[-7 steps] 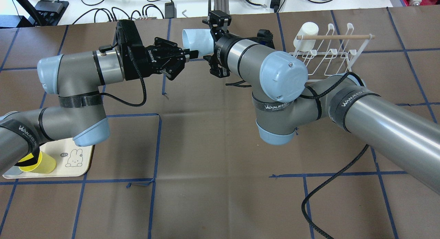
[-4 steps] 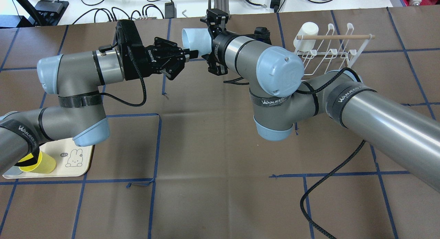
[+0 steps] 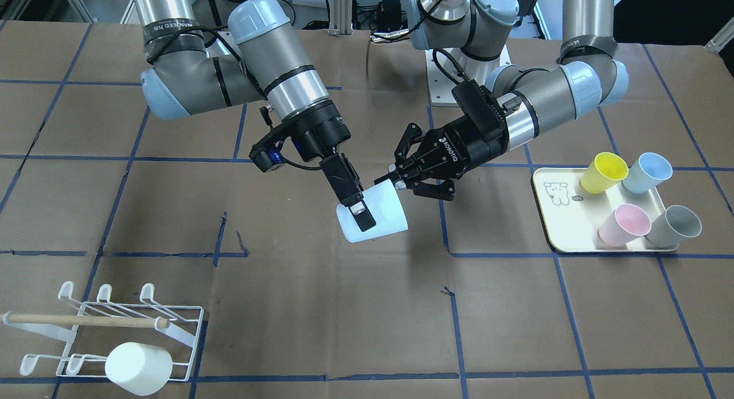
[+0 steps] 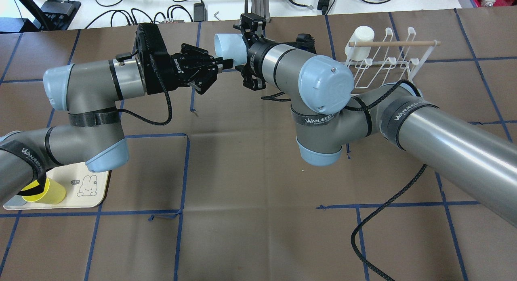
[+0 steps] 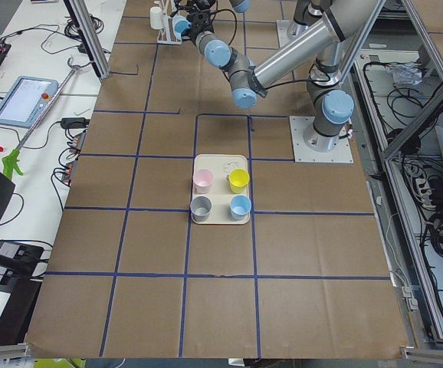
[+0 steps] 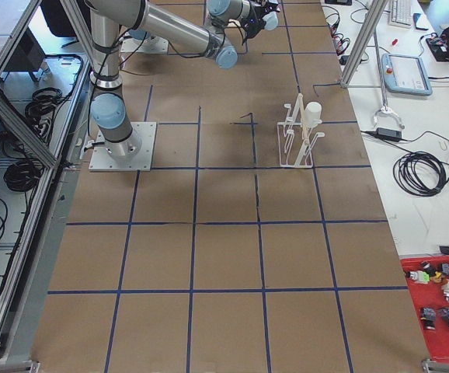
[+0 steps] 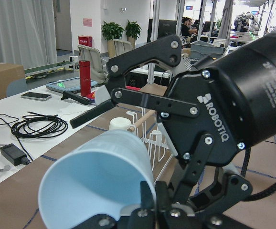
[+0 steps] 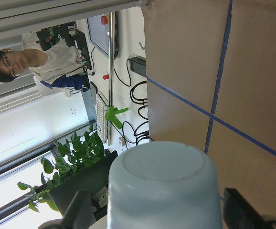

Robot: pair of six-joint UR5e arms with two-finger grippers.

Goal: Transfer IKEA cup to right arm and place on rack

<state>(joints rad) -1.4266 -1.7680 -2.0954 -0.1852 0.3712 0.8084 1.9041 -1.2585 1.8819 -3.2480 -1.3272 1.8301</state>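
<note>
Brown paper gridded with blue tape covers the table (image 4: 250,200). At the near left sits a cream tray (image 3: 565,227) carrying four cups that stand mouth up: a yellow cup (image 3: 602,172), a second blue cup (image 3: 647,172), a pink cup (image 3: 625,224) and a grey cup (image 3: 674,226).

Above the tray the left arm (image 4: 85,85) reaches toward the far middle of the table. Its left gripper (image 4: 224,63) is closed narrow, pinching the rim of the pale blue cup (image 4: 232,49). The cup is held clear of the table, lying on its side. Its mouth faces the left gripper and its base points at the right wrist.

Just right of it, the right gripper (image 3: 364,215) is spread wide and straddles the cup's body. One of its fingers (image 8: 80,212) stands on each side of the base. The wrist view shows a thin gap at the cup's wall, so these fingers do not clearly press on it. The right arm (image 4: 444,139) runs back from there to the near right.

At the far right stands the rack (image 4: 381,63), well apart from the held cup. A wooden dowel (image 4: 394,43) lies across its top. A white cup (image 4: 360,40) sits over a prong at the rack's left end, beside the dowel's tip.
</note>
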